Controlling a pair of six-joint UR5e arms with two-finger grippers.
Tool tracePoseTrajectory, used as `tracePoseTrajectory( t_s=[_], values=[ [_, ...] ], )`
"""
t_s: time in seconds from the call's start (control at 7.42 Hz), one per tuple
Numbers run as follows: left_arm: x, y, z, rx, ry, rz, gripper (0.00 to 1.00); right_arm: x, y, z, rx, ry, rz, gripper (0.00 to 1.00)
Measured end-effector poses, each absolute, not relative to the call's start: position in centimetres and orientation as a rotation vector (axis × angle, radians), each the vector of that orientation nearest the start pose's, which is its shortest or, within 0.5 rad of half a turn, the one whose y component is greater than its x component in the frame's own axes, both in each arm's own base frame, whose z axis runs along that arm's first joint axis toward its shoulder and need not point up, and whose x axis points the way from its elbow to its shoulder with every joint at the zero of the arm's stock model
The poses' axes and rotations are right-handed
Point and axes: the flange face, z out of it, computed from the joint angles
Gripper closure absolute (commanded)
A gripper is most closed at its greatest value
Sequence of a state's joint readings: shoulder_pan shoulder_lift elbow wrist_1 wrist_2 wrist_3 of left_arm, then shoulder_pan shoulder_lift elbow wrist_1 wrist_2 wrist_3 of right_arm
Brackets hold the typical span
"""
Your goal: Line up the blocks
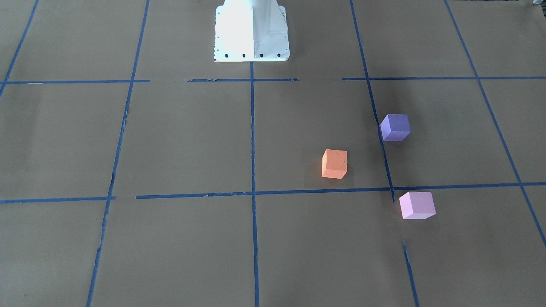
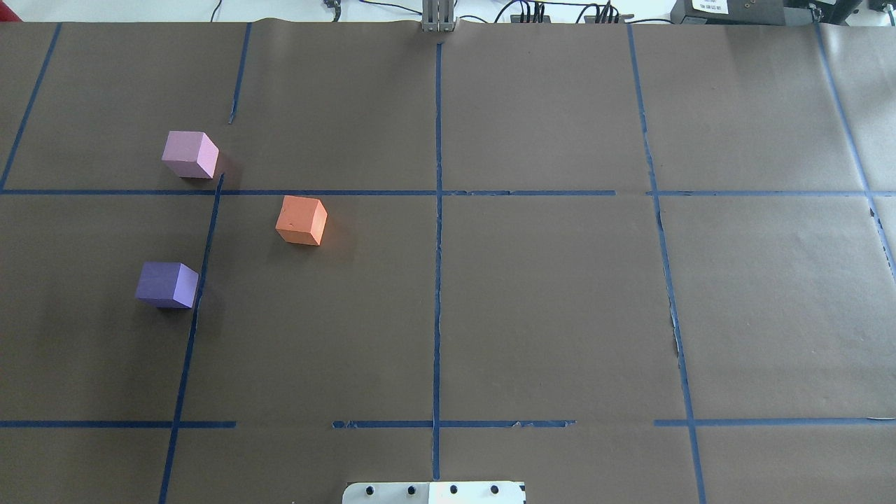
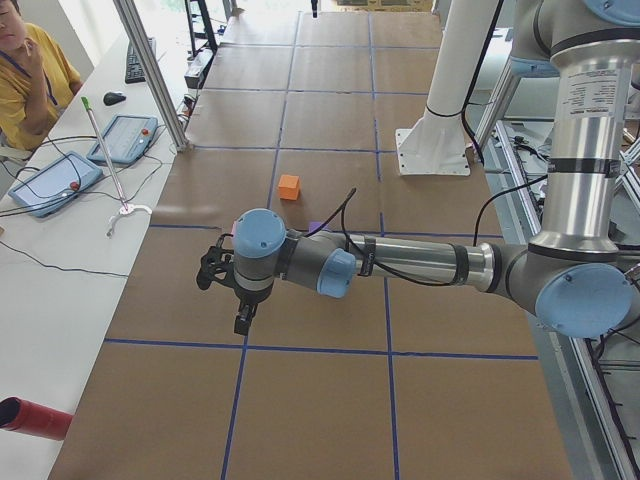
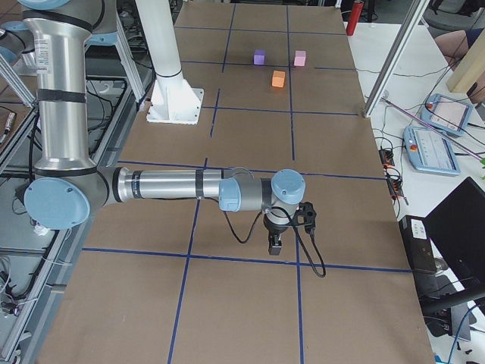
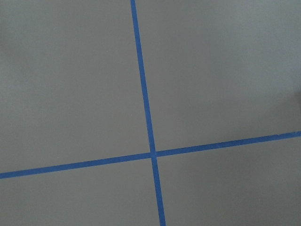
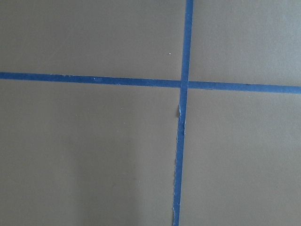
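Three cubes lie apart on the brown table, on my left side. The orange block [image 2: 302, 220] [image 1: 334, 163] is nearest the centre. The violet-purple block [image 2: 166, 284] [image 1: 395, 127] is closer to my base. The pale pink-lilac block [image 2: 190, 154] [image 1: 416, 205] is farther out. They form a triangle, none touching. My left gripper [image 3: 243, 320] shows only in the exterior left view, pointing down beyond the blocks; I cannot tell if it is open. My right gripper [image 4: 276, 246] shows only in the exterior right view, far from the blocks [image 4: 278, 78]; I cannot tell its state.
Blue tape lines [image 2: 438, 280] divide the table into squares. A white pedestal base [image 1: 251, 34] stands at my side of the table. A side bench holds teach pendants [image 3: 120, 138] and a red cylinder [image 3: 35, 418]; an operator [image 3: 30, 70] sits there.
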State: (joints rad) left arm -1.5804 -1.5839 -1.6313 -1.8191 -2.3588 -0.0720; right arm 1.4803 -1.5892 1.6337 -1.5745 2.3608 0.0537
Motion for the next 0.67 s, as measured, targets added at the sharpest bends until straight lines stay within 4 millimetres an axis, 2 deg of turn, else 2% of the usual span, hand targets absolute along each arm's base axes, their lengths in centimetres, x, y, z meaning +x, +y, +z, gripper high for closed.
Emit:
tracePoseTrajectory(
  t_s=[0.27, 0.67],
  values=[
    [-6.7, -52.1, 58.3, 0.309, 0.791, 0.063, 0.0, 1.8, -49.0, 63.6, -0.018, -0.791, -0.051, 0.0],
    [-6.6, -52.7, 57.7, 0.334, 0.789, 0.076, 0.0, 1.8, -49.0, 63.6, -0.018, -0.791, -0.051, 0.0]
  ],
)
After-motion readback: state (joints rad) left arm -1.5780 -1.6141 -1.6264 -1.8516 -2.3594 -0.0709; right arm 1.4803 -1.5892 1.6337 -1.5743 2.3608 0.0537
